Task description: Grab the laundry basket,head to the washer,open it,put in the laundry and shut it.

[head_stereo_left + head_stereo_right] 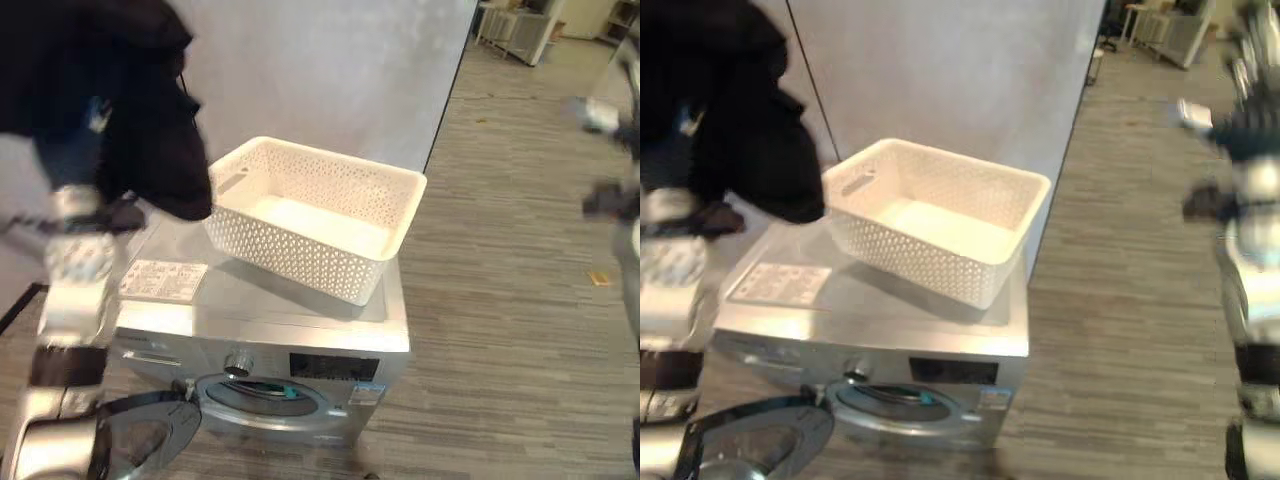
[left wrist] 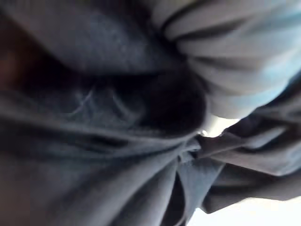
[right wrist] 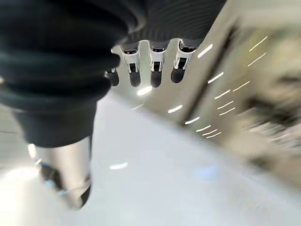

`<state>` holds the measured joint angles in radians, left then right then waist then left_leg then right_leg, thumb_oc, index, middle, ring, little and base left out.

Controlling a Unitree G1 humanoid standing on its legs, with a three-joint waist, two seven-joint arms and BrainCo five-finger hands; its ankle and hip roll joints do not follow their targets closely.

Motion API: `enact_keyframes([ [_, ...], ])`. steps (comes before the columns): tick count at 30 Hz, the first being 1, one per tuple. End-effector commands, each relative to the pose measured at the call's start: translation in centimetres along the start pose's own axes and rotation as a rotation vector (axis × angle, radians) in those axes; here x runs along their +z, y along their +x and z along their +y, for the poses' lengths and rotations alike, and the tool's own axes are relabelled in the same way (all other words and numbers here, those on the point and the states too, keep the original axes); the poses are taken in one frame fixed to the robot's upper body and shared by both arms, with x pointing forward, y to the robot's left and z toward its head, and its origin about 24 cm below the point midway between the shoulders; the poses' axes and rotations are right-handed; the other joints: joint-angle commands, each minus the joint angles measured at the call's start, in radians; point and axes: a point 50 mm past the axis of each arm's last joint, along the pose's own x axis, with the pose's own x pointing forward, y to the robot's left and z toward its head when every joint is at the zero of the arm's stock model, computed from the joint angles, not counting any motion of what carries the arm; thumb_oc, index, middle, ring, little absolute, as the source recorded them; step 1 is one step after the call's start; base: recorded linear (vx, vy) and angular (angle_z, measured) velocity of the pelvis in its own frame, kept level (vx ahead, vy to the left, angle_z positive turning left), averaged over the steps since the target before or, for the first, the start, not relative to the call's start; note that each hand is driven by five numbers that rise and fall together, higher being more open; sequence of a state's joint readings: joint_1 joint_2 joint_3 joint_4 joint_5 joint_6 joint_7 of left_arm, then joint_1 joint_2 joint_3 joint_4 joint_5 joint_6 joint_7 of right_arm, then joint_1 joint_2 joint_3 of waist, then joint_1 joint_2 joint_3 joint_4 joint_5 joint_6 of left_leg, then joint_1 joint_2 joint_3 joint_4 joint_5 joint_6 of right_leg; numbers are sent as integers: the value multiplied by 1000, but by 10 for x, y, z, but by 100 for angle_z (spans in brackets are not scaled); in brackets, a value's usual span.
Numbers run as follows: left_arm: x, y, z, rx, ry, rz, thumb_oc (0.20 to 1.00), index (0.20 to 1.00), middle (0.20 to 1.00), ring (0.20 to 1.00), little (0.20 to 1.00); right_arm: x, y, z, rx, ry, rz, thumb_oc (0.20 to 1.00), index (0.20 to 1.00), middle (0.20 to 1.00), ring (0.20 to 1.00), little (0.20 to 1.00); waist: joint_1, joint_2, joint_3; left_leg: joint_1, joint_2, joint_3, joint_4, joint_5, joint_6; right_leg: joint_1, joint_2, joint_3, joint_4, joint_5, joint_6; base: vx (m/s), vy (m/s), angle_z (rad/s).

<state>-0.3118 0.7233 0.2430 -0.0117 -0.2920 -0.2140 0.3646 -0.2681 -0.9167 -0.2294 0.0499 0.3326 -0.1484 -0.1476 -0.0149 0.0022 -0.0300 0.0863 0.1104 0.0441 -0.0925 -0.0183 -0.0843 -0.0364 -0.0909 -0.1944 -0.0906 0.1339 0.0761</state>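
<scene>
A dark bundle of laundry [image 1: 130,120] hangs in the air above the washer's left side, draped over the end of my raised left arm [image 1: 75,290]. Cloth folds [image 2: 117,117] cover my left hand. The white perforated laundry basket [image 1: 290,250] stands on the silver washer's top [image 1: 300,315], and nothing lies in it. The washer's round door [image 1: 150,435] is swung open at the lower left, baring the drum opening [image 1: 265,395]. My right hand [image 3: 155,66] is lifted at the right, away from the washer, open with nothing in it.
A white label sheet [image 1: 163,278] lies on the washer's top left. A grey wall panel [image 1: 330,70] stands behind the washer. Wood-look floor [image 1: 500,300] stretches to the right, with a small orange item [image 1: 600,278] on it and furniture [image 1: 520,30] far back.
</scene>
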Motion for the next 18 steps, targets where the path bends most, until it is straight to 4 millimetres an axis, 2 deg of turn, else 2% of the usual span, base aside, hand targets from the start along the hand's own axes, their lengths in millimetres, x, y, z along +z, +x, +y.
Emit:
enact_keyframes([
  [1,28,7,17,-6,125,-162,200,200,200,200,200,-12,-13,-24,-27,-190,61,1000,1000,1000,1000,1000,10,-22,-48,-18,-36,14,5,-39,43,74,-82,-22,3,-92,83,15,76,-2],
  [2,33,-4,39,42,220,-181,200,200,200,200,200,-42,-47,-41,-60,-265,224,1000,1000,1000,1000,1000,13,-26,-47,-23,-44,10,5,-41,47,75,-89,-30,3,-91,85,40,34,-4],
  [3,33,-5,39,40,220,-179,200,200,200,200,200,-42,-48,-41,-59,-266,226,1000,1000,1000,1000,1000,13,-26,-50,-23,-44,9,5,-42,47,76,-89,-31,4,-93,85,12,60,7],
  [4,37,-11,54,89,304,-199,200,200,200,200,200,-70,-81,-48,-77,-301,388,1000,1000,1000,1000,1000,18,-28,-45,-28,-50,3,5,-45,51,75,-95,-37,5,-90,87,2,46,4],
  [5,40,-13,62,118,333,-209,200,200,200,200,200,-82,-97,-49,-86,-308,461,1000,1000,1000,1000,1000,20,-28,-43,-31,-54,1,5,-46,53,75,-100,-42,5,-89,88,19,63,9],
  [6,42,-15,68,137,380,-218,200,200,200,200,200,-99,-122,-47,-84,-309,571,1000,1000,1000,1000,1000,22,-31,-45,-29,-57,-5,5,-55,55,81,-104,-48,7,-95,91,-8,51,2],
  [8,43,-19,77,163,432,-217,200,200,200,200,200,-124,-162,-45,-87,-292,753,1000,1000,1000,1000,1000,29,-39,-40,-37,-68,-12,5,-49,60,78,-114,-58,8,-85,91,-17,42,10],
  [9,43,-20,77,160,437,-218,200,200,200,200,200,-125,-163,-44,-84,-291,755,1000,1000,1000,1000,1000,27,-42,-43,-37,-69,-13,5,-49,61,79,-115,-59,7,-85,91,3,33,11],
  [10,43,-25,81,162,458,-210,200,200,200,200,200,-134,-185,-47,-86,-307,851,1000,1000,1000,1000,1000,30,-47,-41,-39,-73,-17,5,-49,62,80,-119,-65,7,-85,91,3,23,8],
  [12,39,-40,84,150,464,-172,200,200,200,200,200,-152,-233,-33,-39,-285,1041,1000,1000,1000,1000,1000,40,-54,-37,-42,-81,-29,5,-50,66,83,-126,-76,11,-86,91,10,40,15],
  [13,30,-53,80,120,446,-123,200,200,200,200,200,-168,-278,-14,-7,-228,1229,1000,1000,1000,1000,1000,58,-59,-27,-44,-85,-38,5,-56,69,85,-130,-86,18,-90,92,-3,40,24],
  [14,31,-53,81,121,448,-123,200,200,200,200,200,-169,-278,-13,-6,-227,1227,1000,1000,1000,1000,1000,56,-60,-27,-46,-87,-38,5,-50,70,82,-132,-87,18,-86,91,-3,58,22],
  [15,16,-73,71,66,387,-33,200,200,200,200,200,-180,-321,13,29,-137,1412,1000,1000,1000,1000,1000,74,-67,-16,-46,-92,-49,5,-55,76,83,-139,-99,29,-90,92,-29,36,13],
  [16,17,-73,72,66,387,-33,200,200,200,200,200,-181,-321,13,29,-136,1411,1000,1000,1000,1000,1000,72,-68,-15,-49,-94,-49,5,-49,77,80,-141,-99,28,-85,91,-16,56,21],
  [17,9,-83,65,37,327,21,200,200,200,200,200,-182,-340,28,43,-73,1489,1000,1000,1000,1000,1000,78,-70,-10,-50,-98,-53,5,-48,79,80,-144,-103,32,-84,92,-14,69,22],
  [18,-12,-106,46,-66,210,164,200,200,200,200,200,-179,-383,60,77,63,1669,1000,1000,1000,1000,1000,94,-73,2,-47,-106,-62,5,-54,87,84,-149,-107,36,-86,95,-24,92,21],
])
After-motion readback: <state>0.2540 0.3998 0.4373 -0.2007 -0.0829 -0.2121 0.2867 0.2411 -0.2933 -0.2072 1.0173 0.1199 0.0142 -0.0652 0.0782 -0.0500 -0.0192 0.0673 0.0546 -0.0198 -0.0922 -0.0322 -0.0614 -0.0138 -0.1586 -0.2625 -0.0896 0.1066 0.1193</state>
